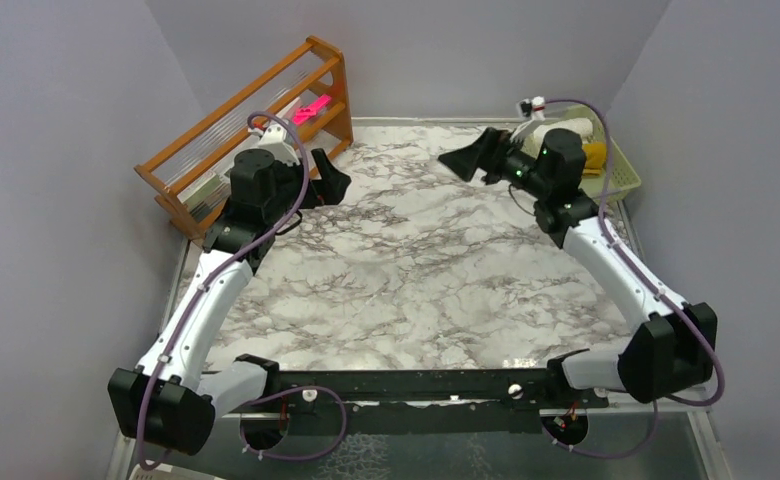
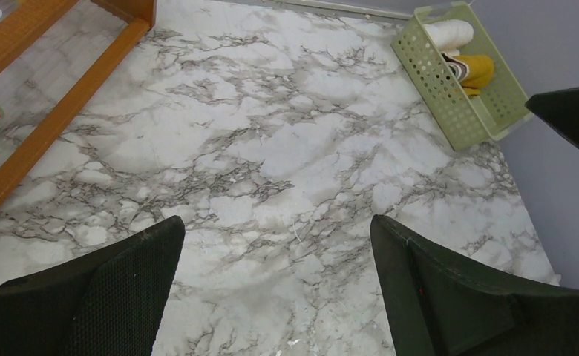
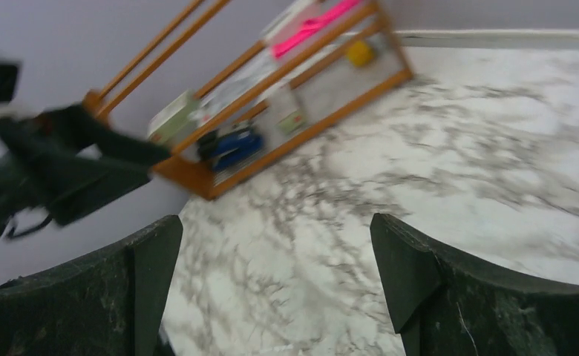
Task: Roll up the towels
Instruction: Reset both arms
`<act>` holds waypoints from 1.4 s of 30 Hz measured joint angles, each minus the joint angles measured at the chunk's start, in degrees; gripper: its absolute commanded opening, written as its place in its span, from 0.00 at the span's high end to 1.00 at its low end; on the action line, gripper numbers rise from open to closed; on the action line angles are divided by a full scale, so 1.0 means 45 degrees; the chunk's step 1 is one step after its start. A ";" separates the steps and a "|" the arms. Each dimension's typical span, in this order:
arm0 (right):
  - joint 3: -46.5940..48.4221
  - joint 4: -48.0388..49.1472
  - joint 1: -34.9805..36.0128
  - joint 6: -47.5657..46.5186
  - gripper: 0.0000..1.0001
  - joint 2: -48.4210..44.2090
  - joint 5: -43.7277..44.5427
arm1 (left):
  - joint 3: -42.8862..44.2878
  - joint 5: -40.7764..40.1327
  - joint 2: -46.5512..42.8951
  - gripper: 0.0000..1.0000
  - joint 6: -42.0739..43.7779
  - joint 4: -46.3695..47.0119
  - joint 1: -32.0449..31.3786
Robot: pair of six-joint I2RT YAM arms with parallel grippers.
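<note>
Cream towel (image 2: 450, 33), mustard towel (image 2: 477, 70) sit bundled in basket (image 2: 439, 93).

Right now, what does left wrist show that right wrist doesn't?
Left wrist only: green basket holding a cream-white towel and a mustard-yellow towel. Right wrist only: the left arm from outside, plus a pink item and a blue item on the wooden rack. Both: marble tabletop, the rack, an open end effector up front (left end effector, right end effector).

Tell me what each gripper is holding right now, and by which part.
Nothing is held. The left gripper and right gripper both stand open and empty; the cream towel and yellow towel lie in the green basket.
</note>
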 measured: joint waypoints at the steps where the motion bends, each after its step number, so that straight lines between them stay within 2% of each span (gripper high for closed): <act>1: -0.0325 0.0651 0.0869 -0.0466 0.00 -0.0384 -0.0602 | -0.0005 0.0073 -0.0068 0.01 0.0039 -0.0078 0.0000; 3: -0.0884 0.1457 0.1690 -0.1161 0.00 -0.1015 -0.1661 | -0.0024 0.0160 -0.0325 0.01 0.0160 -0.0321 0.0000; 6: -0.1287 0.1957 0.1642 -0.1938 0.00 -0.1277 -0.2229 | -0.0253 0.0160 -0.0967 0.01 0.0389 -0.0515 0.0015; 14: -0.3531 0.1807 0.2040 -0.2477 0.00 -0.1613 -0.1545 | -0.2229 -0.0209 -0.3245 0.01 0.0879 -0.0879 0.0019; 21: -0.3473 0.1700 0.2166 -0.2487 0.00 -0.1481 -0.0729 | -0.2671 -0.0219 -0.3060 0.01 0.0986 -0.1239 0.0019; 29: -0.2516 0.0379 0.2720 -0.3478 0.00 -0.0879 0.1943 | -0.2803 -0.0223 -0.3050 0.01 0.1243 -0.1243 0.0019; 42: -0.2521 0.0335 0.2730 -0.3721 0.00 -0.0879 0.2535 | -0.2841 -0.0325 -0.3050 0.01 0.1501 -0.1253 0.0019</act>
